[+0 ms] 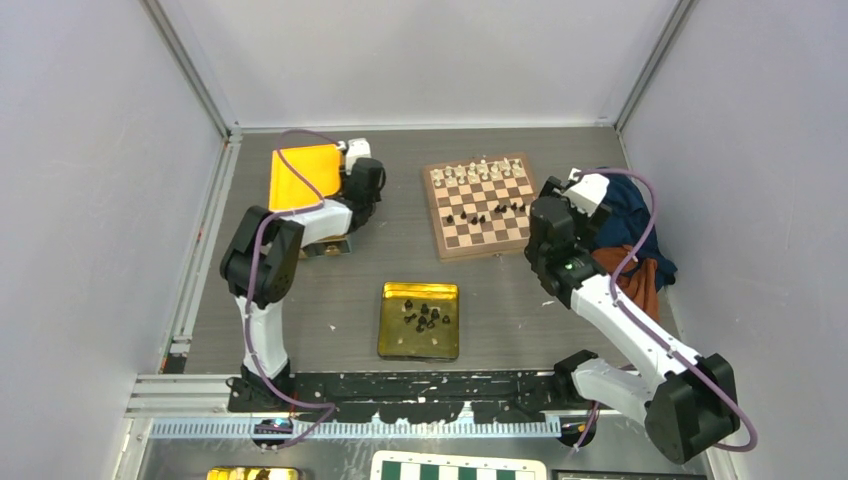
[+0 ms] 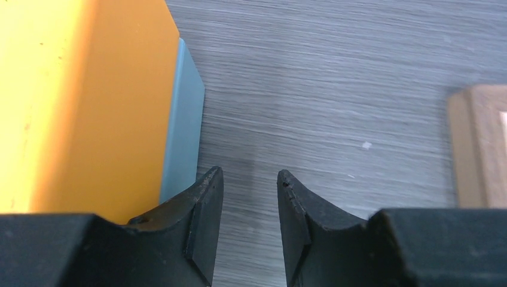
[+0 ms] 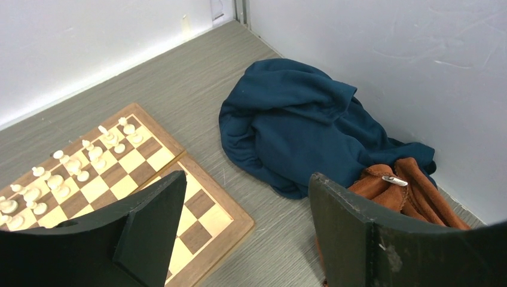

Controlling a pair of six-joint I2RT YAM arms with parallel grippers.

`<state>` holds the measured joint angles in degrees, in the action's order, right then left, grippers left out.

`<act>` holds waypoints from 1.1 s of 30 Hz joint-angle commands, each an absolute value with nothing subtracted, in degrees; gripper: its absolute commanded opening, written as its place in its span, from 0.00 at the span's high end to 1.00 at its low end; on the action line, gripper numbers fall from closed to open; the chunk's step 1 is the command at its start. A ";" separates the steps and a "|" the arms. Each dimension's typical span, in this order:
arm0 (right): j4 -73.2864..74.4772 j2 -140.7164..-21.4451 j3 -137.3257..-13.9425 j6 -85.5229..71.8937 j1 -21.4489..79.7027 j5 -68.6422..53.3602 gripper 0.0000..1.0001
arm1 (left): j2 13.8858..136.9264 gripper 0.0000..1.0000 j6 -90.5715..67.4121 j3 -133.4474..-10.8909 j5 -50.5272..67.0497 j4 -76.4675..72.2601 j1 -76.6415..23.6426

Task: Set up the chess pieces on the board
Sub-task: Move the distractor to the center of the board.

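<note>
1. Bare table [image 1: 400, 250] between board [image 1: 482, 236] and orange box [image 1: 303, 177]; blue cloth [image 1: 625, 225] lies well right of board.
2. Cream chess pieces [image 1: 478, 172] line board's far rows, few black mid-board, more in gold tray [image 1: 395, 345].
3. My left gripper [image 2: 250, 179] part-spread, empty, beside box; right gripper [image 3: 246, 177] wide, empty, at board's right edge.

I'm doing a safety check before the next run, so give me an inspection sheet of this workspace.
Surface: grey grained table.
Job's things: board far centre; white pieces on its far rows; few black pieces mid-board; unplaced pieces in gold tin.
Clutter: orange box far left; blue cloth and brown cloth far right.
Grippers: left gripper open, empty, beside box; right gripper open, empty, by board's right edge.
Cables: purple cable looping along each arm.
Surroundings: pale walls; green-white board at near edge.
</note>
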<state>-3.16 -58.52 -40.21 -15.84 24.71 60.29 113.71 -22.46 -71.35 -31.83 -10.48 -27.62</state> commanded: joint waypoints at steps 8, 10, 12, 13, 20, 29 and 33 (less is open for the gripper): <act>-8.24 -63.38 -42.17 -17.16 25.13 60.09 0.20 | 108.34 0.64 -20.95 -67.49 -28.82 -8.42 -17.05; -8.26 -63.98 -42.62 -17.33 25.07 60.11 0.20 | 107.85 0.65 -20.83 -66.54 -28.82 -7.53 -16.29; -8.24 -64.28 -43.10 -17.40 25.13 60.07 0.20 | 106.88 0.66 -21.90 -65.32 -28.25 -6.74 -15.21; -8.18 -64.35 -43.19 -17.47 25.13 60.02 0.20 | 105.99 0.67 -22.68 -64.66 -27.77 -6.18 -14.72; -7.24 -64.83 -44.77 -17.44 25.13 59.85 0.19 | 100.36 0.72 -28.16 -64.98 -23.68 3.21 -14.41; -4.69 -61.98 -44.98 -19.41 25.11 58.45 0.19 | 92.63 0.79 -42.13 -60.39 -29.42 17.53 -16.57; -3.73 -59.81 -44.45 -19.77 25.14 58.06 0.19 | 94.44 0.80 -46.56 -63.75 -34.75 27.27 -17.82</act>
